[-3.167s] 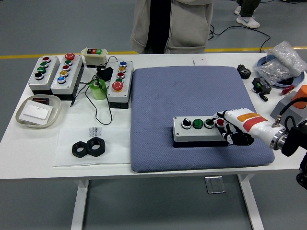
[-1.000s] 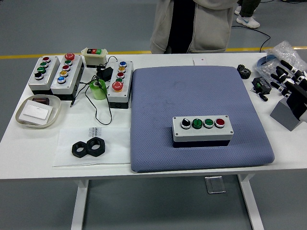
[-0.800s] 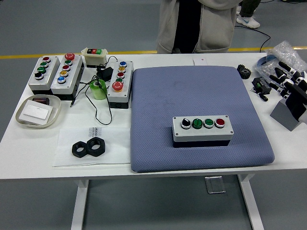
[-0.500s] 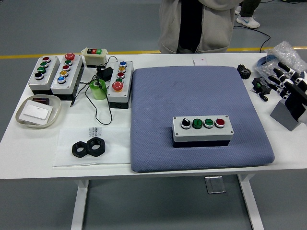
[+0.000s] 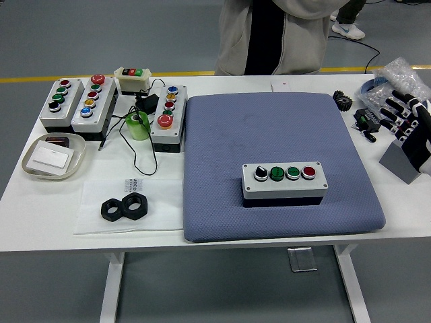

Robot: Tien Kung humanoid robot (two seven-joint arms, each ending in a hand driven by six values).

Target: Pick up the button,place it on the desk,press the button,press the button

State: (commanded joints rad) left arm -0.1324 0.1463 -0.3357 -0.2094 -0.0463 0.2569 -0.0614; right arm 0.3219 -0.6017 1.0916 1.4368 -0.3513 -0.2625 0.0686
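Though beside pad (image 5: 269, 114), four boxes (image 5: 167, 116).

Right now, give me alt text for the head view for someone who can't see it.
A four-button box sits on a blue pad on a white table, untouched. The robot's right hand hovers at the right edge, fingers spread. A person stands at the far side.

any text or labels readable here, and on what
Nothing can be read for certain.
Paper sheet: a small block of dark print near its top edge, too small to read.
White card at the table's far edge: a red mark, illegible.
Button box: no legible labels.
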